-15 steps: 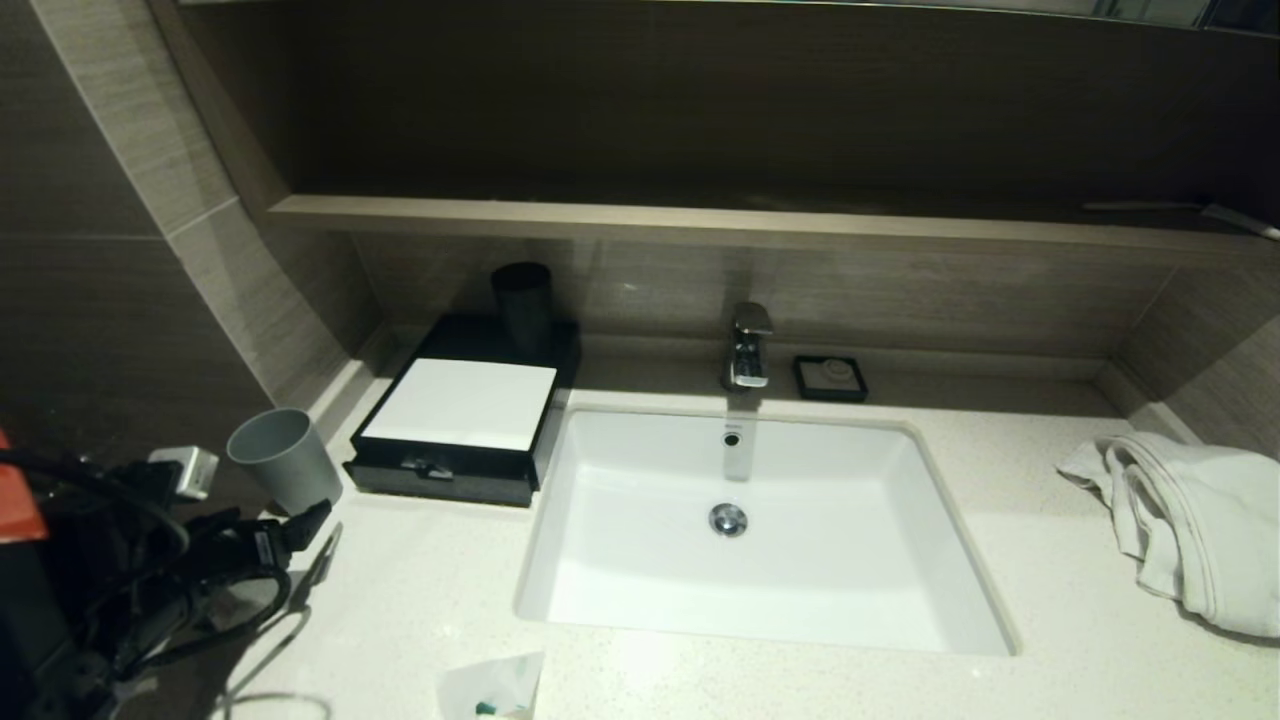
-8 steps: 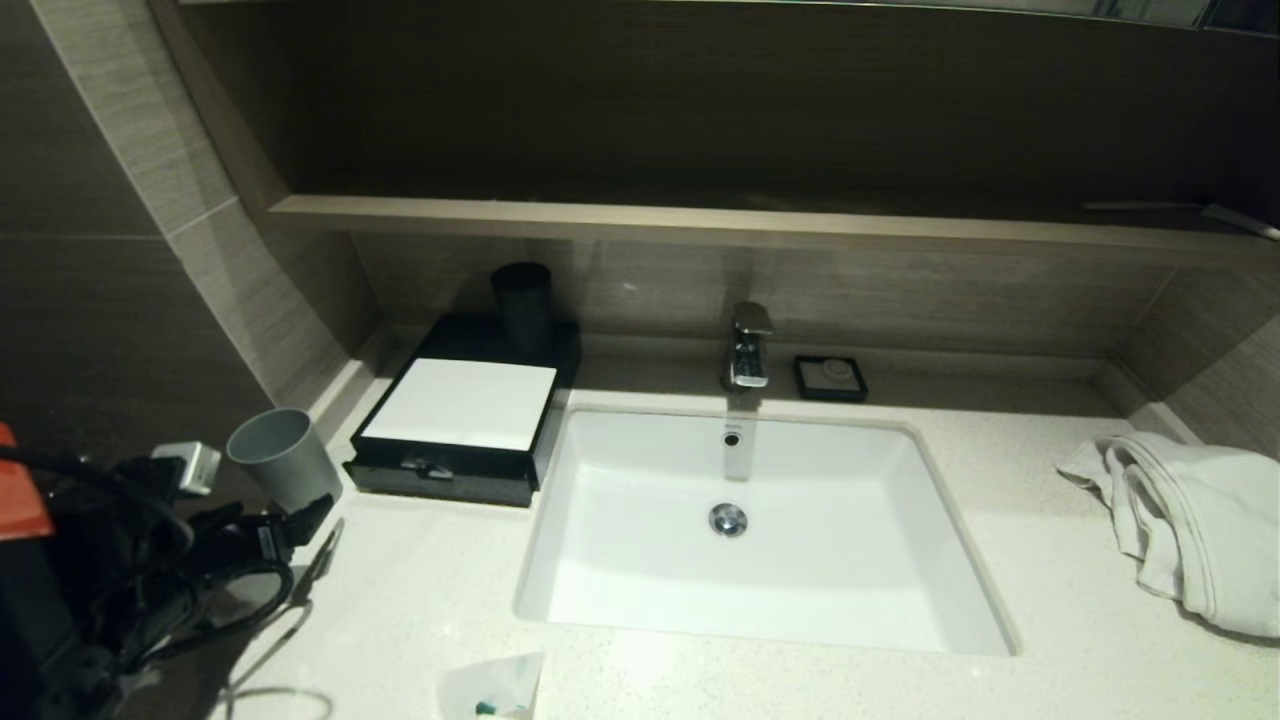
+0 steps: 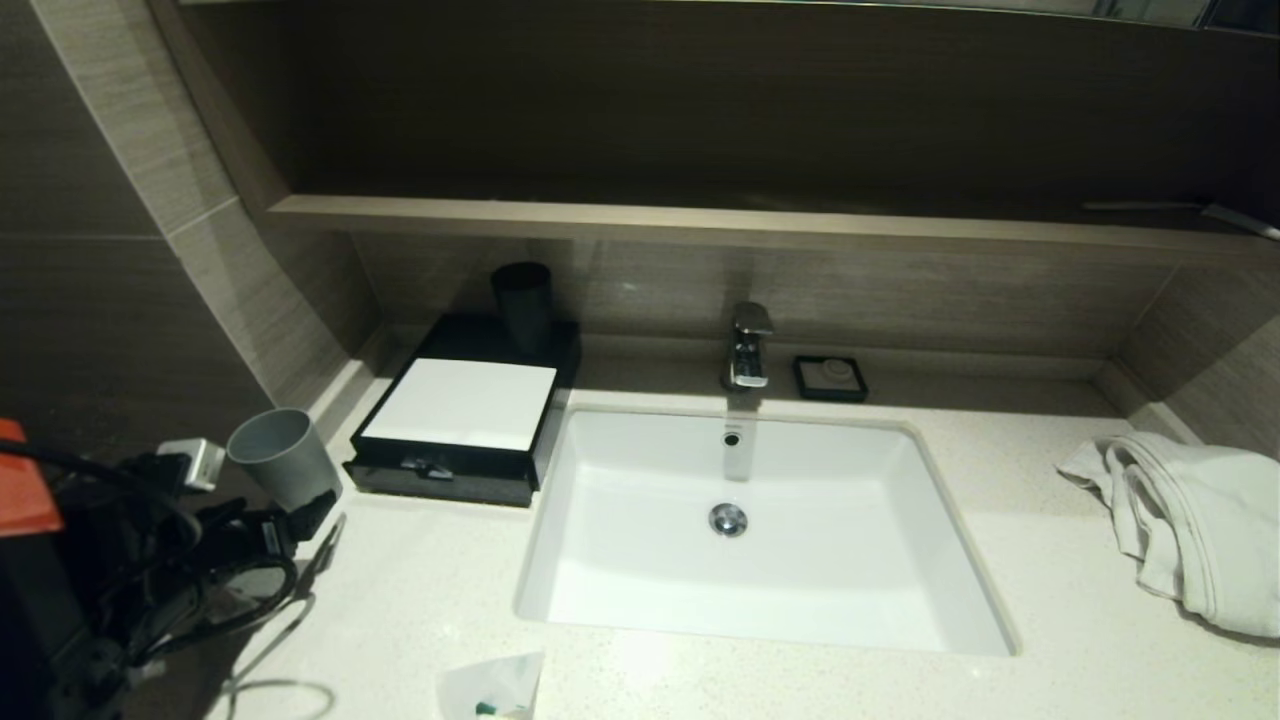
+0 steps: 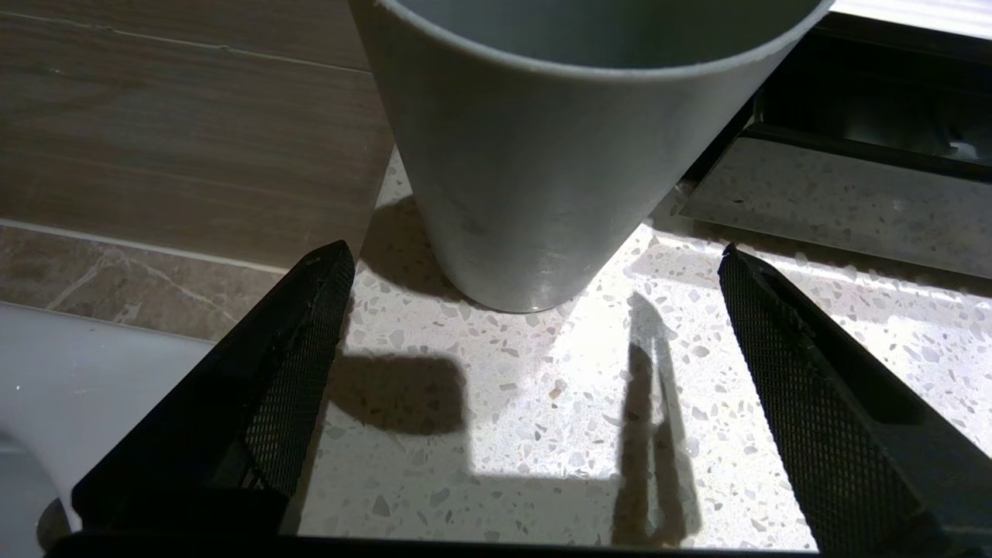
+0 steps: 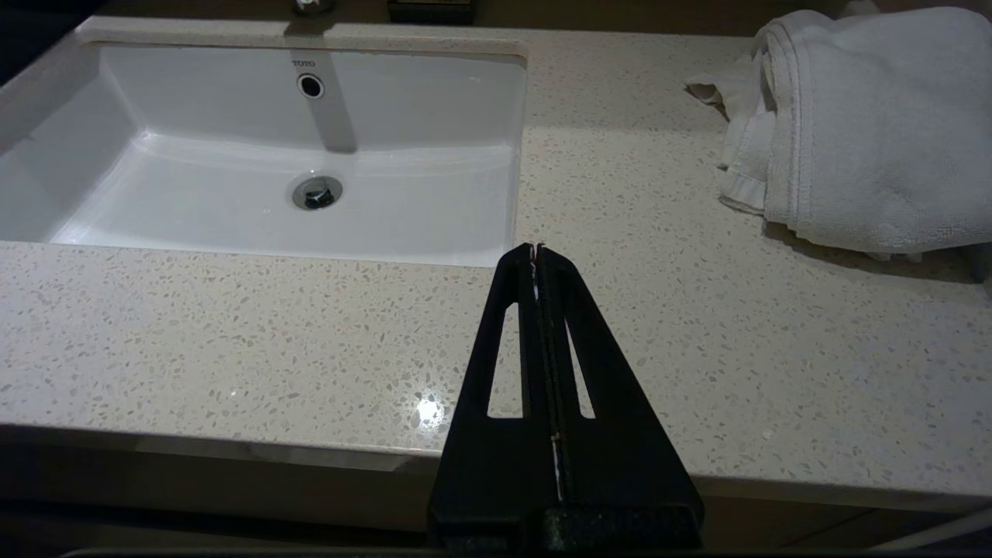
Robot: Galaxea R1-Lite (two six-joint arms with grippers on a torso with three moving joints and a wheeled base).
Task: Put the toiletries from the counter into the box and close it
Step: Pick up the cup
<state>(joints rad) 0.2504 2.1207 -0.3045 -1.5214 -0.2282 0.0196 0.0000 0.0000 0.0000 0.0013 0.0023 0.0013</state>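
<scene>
The black box (image 3: pixel 455 478) with a white top panel stands at the back left of the counter (image 3: pixel 420 590), its front drawer seeming to stand a little way out. Only one of the toiletries is in view, a crinkly white sachet (image 3: pixel 495 688) with a green item inside, cut off at the near counter edge. My left gripper (image 3: pixel 305 520) hovers low over the counter's left end, open and empty, its tips just short of the grey cup (image 3: pixel 283 458). In the left wrist view the left gripper (image 4: pixel 533 260) faces the grey cup (image 4: pixel 535 170), with the box (image 4: pixel 852 116) beside it. My right gripper (image 5: pixel 536 252) is shut and empty over the near counter.
The white sink (image 3: pixel 600 500) fills the counter's middle, with a tap (image 3: pixel 748 345) and a small black soap dish (image 3: pixel 830 378) behind it. A white towel (image 3: pixel 1190 520) lies at the right. A dark cup (image 3: pixel 522 300) stands at the box's back. A wooden shelf (image 3: pixel 700 220) overhangs.
The left arm has shifted slightly beside the grey cup. Nothing else has moved.
</scene>
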